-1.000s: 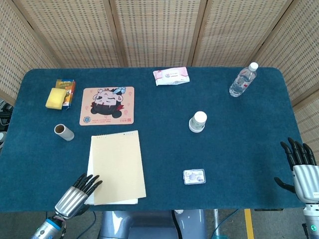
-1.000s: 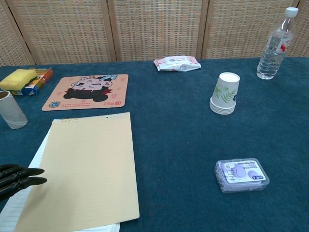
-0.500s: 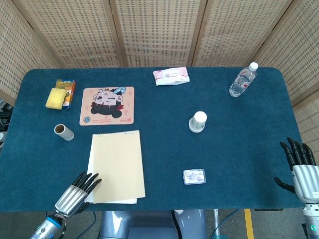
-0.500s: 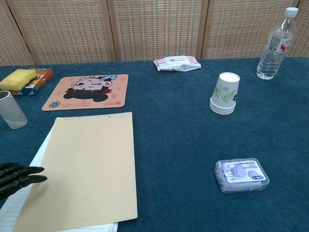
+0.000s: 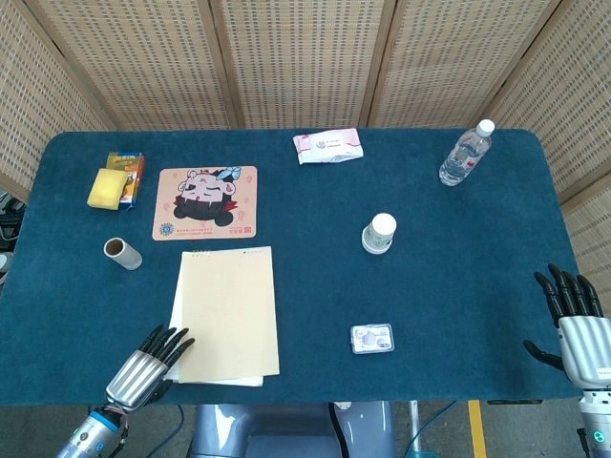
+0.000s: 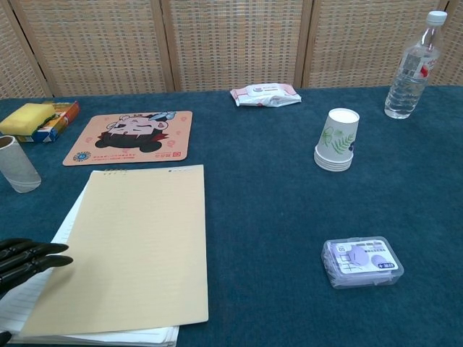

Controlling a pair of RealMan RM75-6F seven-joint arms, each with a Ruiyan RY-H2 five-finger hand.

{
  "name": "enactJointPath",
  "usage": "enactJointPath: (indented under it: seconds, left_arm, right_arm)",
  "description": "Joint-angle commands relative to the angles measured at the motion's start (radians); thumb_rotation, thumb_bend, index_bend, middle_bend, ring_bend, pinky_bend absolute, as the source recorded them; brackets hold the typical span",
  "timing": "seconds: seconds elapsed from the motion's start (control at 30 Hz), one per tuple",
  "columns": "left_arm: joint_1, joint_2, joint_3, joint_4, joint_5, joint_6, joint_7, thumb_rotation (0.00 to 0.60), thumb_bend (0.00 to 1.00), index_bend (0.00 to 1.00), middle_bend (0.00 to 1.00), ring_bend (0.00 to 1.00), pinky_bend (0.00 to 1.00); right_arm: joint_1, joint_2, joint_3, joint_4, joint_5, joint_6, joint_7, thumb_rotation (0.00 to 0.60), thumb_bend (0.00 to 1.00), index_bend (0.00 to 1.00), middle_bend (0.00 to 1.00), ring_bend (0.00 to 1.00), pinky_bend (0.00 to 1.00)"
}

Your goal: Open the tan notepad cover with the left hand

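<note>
A: Head view, quick pass. Where's the notepad (image 5: 227,316)?
B: Near left of the worktop (image 5: 449,239), flat, bound edge at the far side. Tan cover lies skewed on the white pages, so a strip of paper shows along the left and near edges.
A: Left hand (image 5: 145,364)?
B: At the near left corner of the pad. Fingers out straight and a little apart, tips at the cover's left edge. It has hold of nothing. Chest view shows the dark fingertips (image 6: 43,254) lying over the exposed pages, pointing at the cover edge; can't tell if they touch it.
A: Why there?
B: My read: the loose left edge is the easiest place to get under the cover, and the far binding means it should flip away from the robot.
A: Right hand (image 5: 573,320)?
B: Near right edge of the worktop, well apart from everything, fingers spread and upright, empty. Parked, since the task only asks for the left.
A: Clutter?
B: Paper tube (image 5: 122,253) just left of the pad's far corner, cartoon mat (image 5: 205,202) just beyond the pad. Could be in the cover's way when it swings over. Cup stack (image 5: 378,233), small plastic box (image 5: 371,338), bottle (image 5: 466,154) and wipes pack (image 5: 327,146) sit well to the right or far side.
A: Cover state?
B: Closed, not yet lifted.
</note>
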Motion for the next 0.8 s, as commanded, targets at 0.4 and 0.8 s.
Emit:
enactJointPath:
  seconds: [0.4, 0.8]
  left_arm:
    - [-0.033, 0.001, -0.049, -0.037, -0.035, -0.016, -0.006, 0.600, 0.45, 0.00, 0.00, 0.00, 0.00]
    - [-0.099, -0.008, -0.137, -0.070, -0.114, -0.083, 0.010, 0.600, 0.45, 0.00, 0.00, 0.00, 0.00]
  right_arm:
    - [0.002, -0.002, -0.001, 0.002, 0.004, -0.007, -0.003, 0.600, 0.00, 0.00, 0.00, 0.00, 0.00]
    - [0.005, -0.007, 0.000, 0.005, 0.012, -0.017, -0.009, 0.600, 0.00, 0.00, 0.00, 0.00, 0.00]
